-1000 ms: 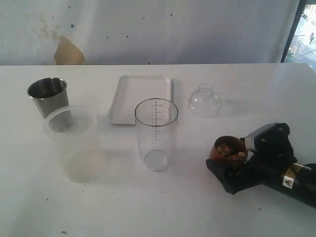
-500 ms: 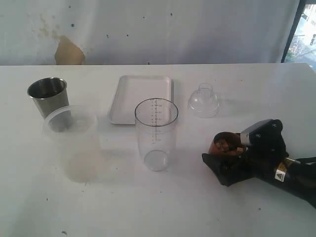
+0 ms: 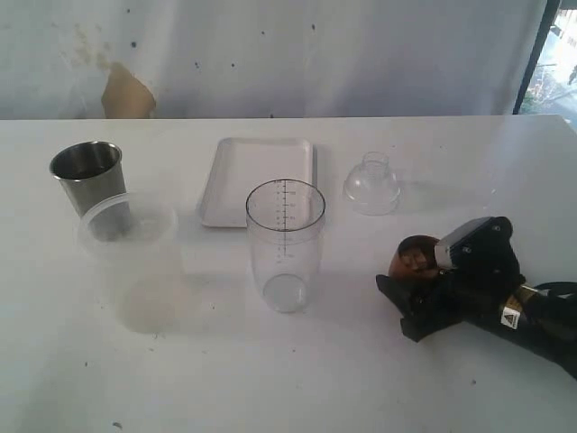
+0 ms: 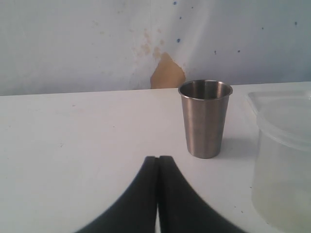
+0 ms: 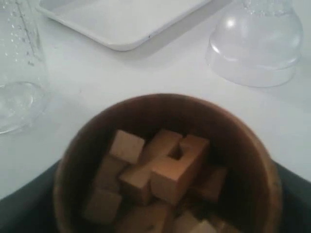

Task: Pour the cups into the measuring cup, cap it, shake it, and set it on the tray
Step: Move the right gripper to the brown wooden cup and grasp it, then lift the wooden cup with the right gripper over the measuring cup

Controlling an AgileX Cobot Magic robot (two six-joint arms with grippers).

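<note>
A brown wooden cup (image 3: 416, 257) holding several wooden blocks stands on the table at the right, with my right gripper (image 3: 416, 271) shut on its sides. In the right wrist view the wooden cup (image 5: 165, 165) fills the space between the dark fingers (image 5: 22, 208). The clear measuring cup (image 3: 286, 244) stands upright and empty at the middle. Behind it lie the white tray (image 3: 261, 176) and, to its right, the clear dome cap (image 3: 371, 185). The steel tumbler (image 4: 204, 119) stands at the far left, just ahead of my left gripper (image 4: 157, 158), which is shut on nothing.
A wide frosted plastic tub (image 3: 126, 239) stands just in front of the steel tumbler (image 3: 88, 180) on the left. The white table ends at a stained wall behind. A window edge (image 3: 554, 54) shows at the far right.
My right gripper has closed in on the wooden cup, and the cup has shifted slightly with it. The left gripper has stayed still.
</note>
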